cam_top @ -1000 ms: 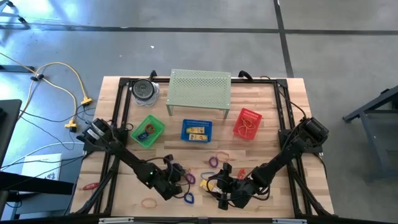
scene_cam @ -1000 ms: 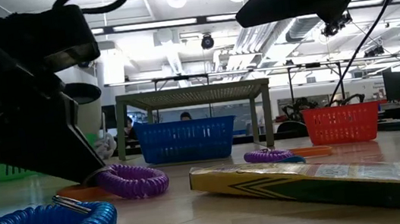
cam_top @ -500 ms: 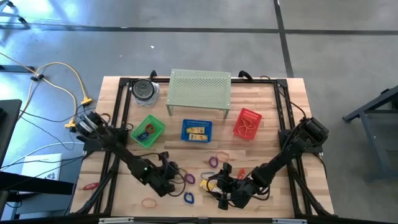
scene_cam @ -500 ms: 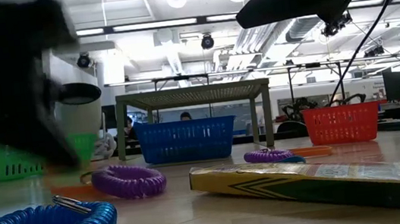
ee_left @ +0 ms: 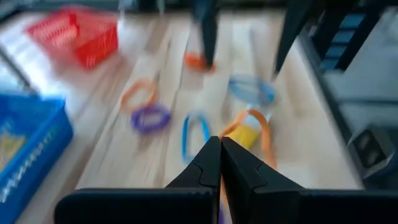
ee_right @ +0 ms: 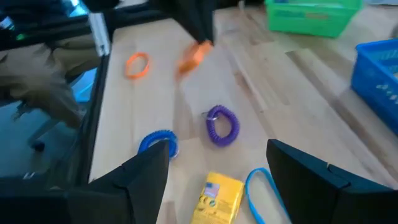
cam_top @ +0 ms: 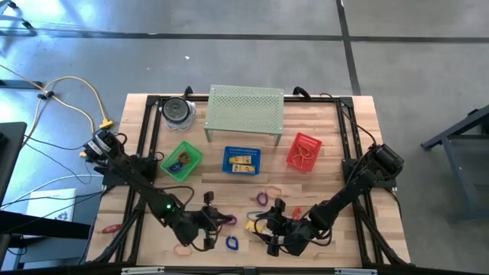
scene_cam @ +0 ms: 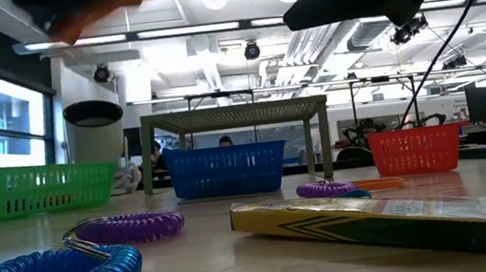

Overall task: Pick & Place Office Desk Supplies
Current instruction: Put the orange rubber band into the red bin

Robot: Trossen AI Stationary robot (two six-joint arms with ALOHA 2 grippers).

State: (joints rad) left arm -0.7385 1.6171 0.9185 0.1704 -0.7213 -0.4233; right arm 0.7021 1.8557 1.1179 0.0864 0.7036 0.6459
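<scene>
- Working with the left gripper (cam_top: 216,220) at about 7 o'clock from the table (cam_top: 367,137) centre, near the front edge.
- Keeping its two fingers (ee_left: 208,163) pressed together, with no gap showing between the tips.
- Pinching a thin orange band (ee_right: 196,55) in those tips, clear of the tabletop; showing in the low view only as an orange blur high up.
- Showing that band stretched into a narrow, slanted loop in the right wrist view; blurring too much to tell exactly which way its long axis points.
- Holding the right gripper (ee_right: 217,152) at about 5 o'clock from the centre, jaws spread wide, touching nothing, hovering over the loose supplies.
- Leaving the yellow block (ee_right: 217,196) flat on the wood just beneath the right gripper, long axis running roughly 9 to 3 across the low view.
- Leaving the purple coil loop (ee_right: 222,124) and the blue coil loop (ee_right: 158,142) lying flat beside it, apart from each other.
- Leaving a blue band (ee_right: 261,186) just beside the block and another orange band (ee_right: 137,64) well apart, near the table edge.
- Standing the green basket (cam_top: 182,161), blue basket (cam_top: 241,160) and red basket (cam_top: 304,150) in a row from 10 to 2 o'clock.
</scene>
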